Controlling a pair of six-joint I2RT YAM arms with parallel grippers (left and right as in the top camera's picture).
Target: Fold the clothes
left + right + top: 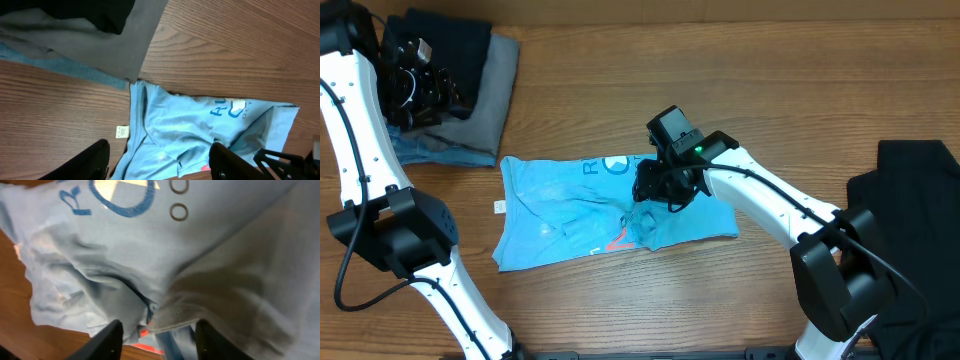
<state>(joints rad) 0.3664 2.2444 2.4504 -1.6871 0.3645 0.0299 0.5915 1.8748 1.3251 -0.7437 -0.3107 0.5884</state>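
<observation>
While the shirt (590,205) lies across the middle of the table (740,80), only partly folded, the step in hand looks like one fold of it being laid; the part on the right arm's side is doubled over and rumpled, with a crumpled ridge near the middle, and the part on the left arm's side lies flatter, its blue print showing at the far edge.

The right gripper (156,342) hangs low over that ridge, jaws apart; the cloth sits just under and between the tips, and I judge it not pinched, though contact at the very tips cannot be told. The left gripper (159,157) is well away, up by the stack (485,90) of folded clothes at the far left corner; its jaws stand open with nothing between them, and the shirt's near corner lies below it, apart.

A black garment (910,190) waits at the right edge, untouched by either arm.

Next, I judge, the rumple wants smoothing, or a fresh hold on a free edge; that calls for a low, square approach so only one layer is caught.
</observation>
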